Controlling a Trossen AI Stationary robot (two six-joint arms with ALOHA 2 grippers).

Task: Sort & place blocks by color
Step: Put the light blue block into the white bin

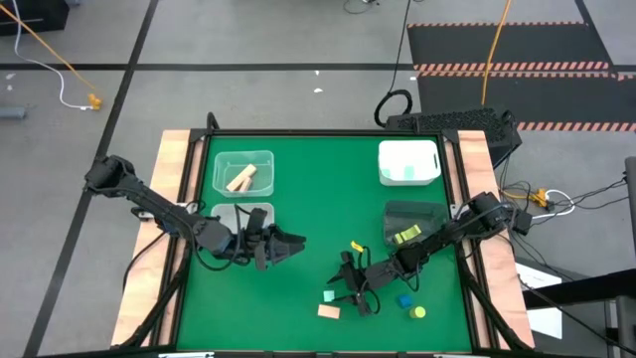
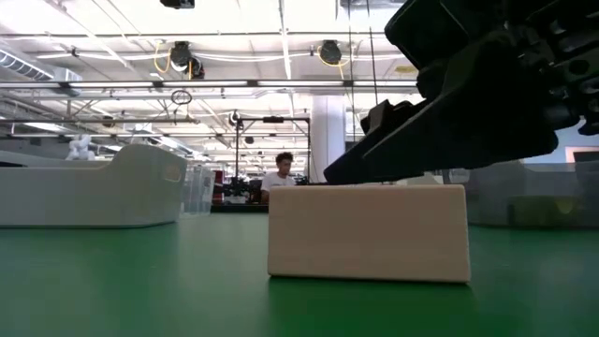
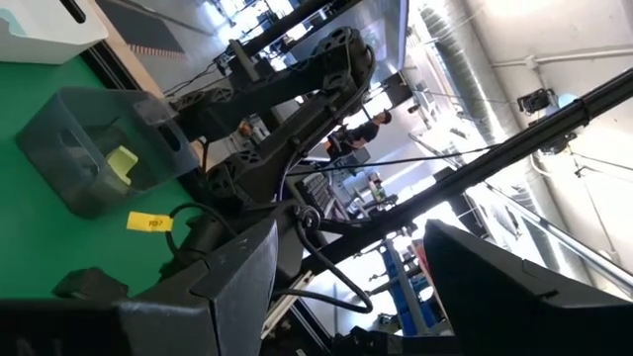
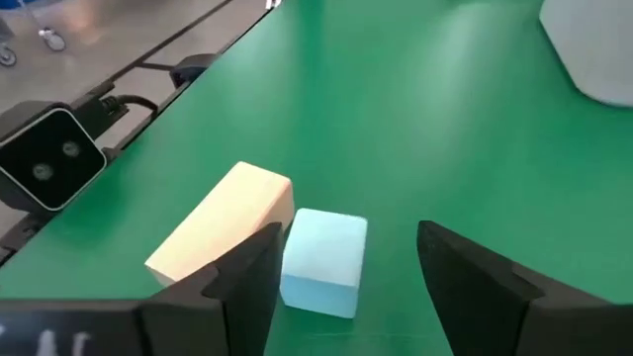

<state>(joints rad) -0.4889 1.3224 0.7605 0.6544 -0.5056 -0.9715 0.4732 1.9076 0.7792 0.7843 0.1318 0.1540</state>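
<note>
From above, the right arm reaches in low from the bench's right edge, its right hand [image 1: 350, 285] near the front, fingers spread wide just above a mint block [image 1: 329, 296] and a tan block [image 1: 329, 311]. A blue block [image 1: 404, 300] and a yellow cylinder [image 1: 419, 312] lie close by on the right, and a yellow label tag on the right gripper shows farther back. The left arm stretches across from the left edge, its left hand [image 1: 294, 245] held over the green bench [image 1: 298, 189]. A clear bin [image 1: 243, 171] holds tan pieces, a dark bin [image 1: 412, 224] a yellow piece, a white bin [image 1: 408, 162] a mint one.

At bench level, the tan block fills the foreground with a dark hand above it.

The left wrist view shows that hand's fingers [image 3: 237, 277] wide apart and empty, looking toward the dark bin.

The right wrist view shows wide fingers [image 4: 247, 277] with the mint block between them, untouched on one side, and the tan block touching it.
</note>
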